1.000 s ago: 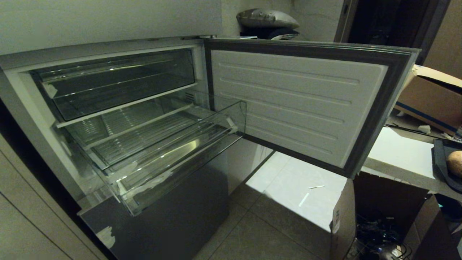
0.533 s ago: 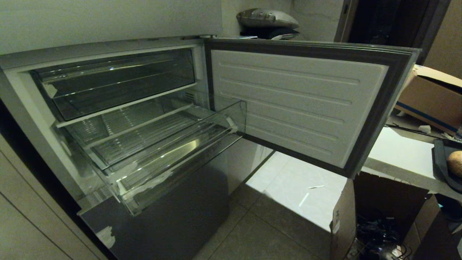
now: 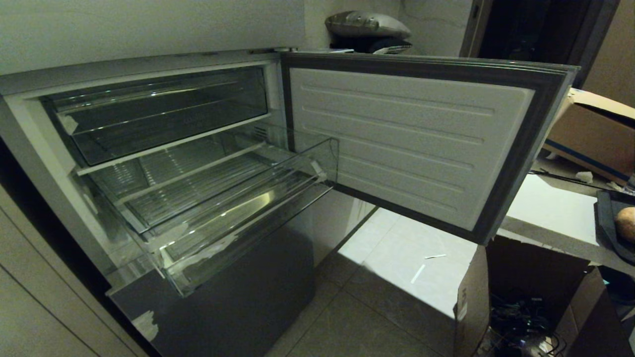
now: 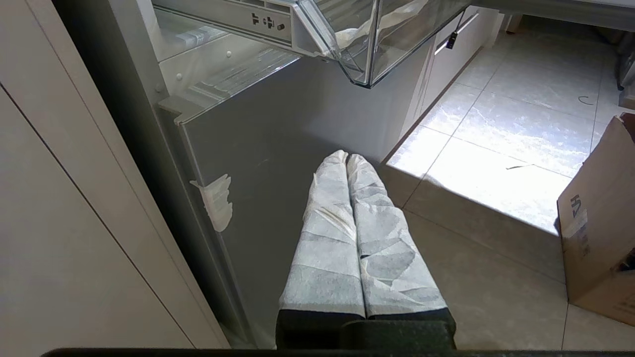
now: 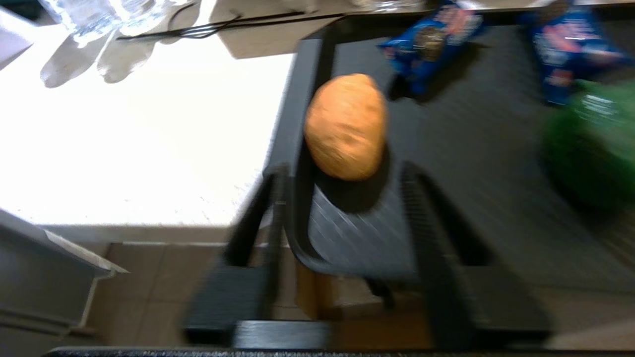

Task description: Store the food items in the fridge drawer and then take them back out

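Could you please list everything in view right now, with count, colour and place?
Potato: one, tan-brown, on the tray near its edge.
Tray: one, black, on the white counter right of the fridge.
Snack packs: two, blue, at the tray's far side.
Green item: one, blurred, on the tray.
Drawer: one, clear, pulled out of the fridge, nothing seen in it.
Upper bin: one, smoky clear, pushed in above the drawer.
Door: one, white inside, swung open.
Boxes: cardboard, brown, on the floor and counter.
Left pincer: wrapped white, shut, low before the fridge.
Right pincer: black, open, just short of the potato.
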Controlling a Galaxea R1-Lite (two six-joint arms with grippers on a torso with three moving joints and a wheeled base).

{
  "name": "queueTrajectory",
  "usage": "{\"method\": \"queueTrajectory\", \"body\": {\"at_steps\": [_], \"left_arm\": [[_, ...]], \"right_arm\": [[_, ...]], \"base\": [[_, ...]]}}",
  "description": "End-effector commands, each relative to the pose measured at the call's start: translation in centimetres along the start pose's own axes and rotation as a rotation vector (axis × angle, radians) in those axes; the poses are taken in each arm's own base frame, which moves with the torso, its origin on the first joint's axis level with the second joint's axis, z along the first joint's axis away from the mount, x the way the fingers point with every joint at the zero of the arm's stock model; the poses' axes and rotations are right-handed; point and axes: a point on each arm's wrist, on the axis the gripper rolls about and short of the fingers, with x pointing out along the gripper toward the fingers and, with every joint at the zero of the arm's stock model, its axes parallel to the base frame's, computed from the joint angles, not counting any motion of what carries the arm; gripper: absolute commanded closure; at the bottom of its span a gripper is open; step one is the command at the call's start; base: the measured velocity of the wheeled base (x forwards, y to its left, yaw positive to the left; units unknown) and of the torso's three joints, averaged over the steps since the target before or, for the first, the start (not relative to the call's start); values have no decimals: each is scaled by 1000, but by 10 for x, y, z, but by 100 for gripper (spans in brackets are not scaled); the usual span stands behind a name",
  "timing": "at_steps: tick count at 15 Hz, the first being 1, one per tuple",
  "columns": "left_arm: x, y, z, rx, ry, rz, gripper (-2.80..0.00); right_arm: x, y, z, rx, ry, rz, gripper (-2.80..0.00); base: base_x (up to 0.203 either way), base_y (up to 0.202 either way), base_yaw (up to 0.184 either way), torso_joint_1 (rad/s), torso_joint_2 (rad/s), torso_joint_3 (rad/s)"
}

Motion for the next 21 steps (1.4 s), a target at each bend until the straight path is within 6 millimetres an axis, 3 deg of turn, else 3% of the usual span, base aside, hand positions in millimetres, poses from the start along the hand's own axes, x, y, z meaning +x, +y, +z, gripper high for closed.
{"method": "queueTrajectory", "body": {"at_steps": [1, 8, 13, 21], "left_arm": [[0, 0, 0, 0, 0, 0, 0], [0, 0, 0, 0, 0, 0, 0], [0, 0, 0, 0, 0, 0, 0], [0, 0, 0, 0, 0, 0, 0]], "right_arm": [[28, -1, -6, 5, 59, 33, -280], [72, -3, -8, 5, 98, 39, -280], [94, -10, -17, 0, 138, 16, -280], [121, -16, -15, 6, 134, 5, -280]], "base": [[0, 0, 0, 0, 0, 0], [0, 0, 0, 0, 0, 0], [0, 0, 0, 0, 0, 0], [0, 0, 0, 0, 0, 0]]}}
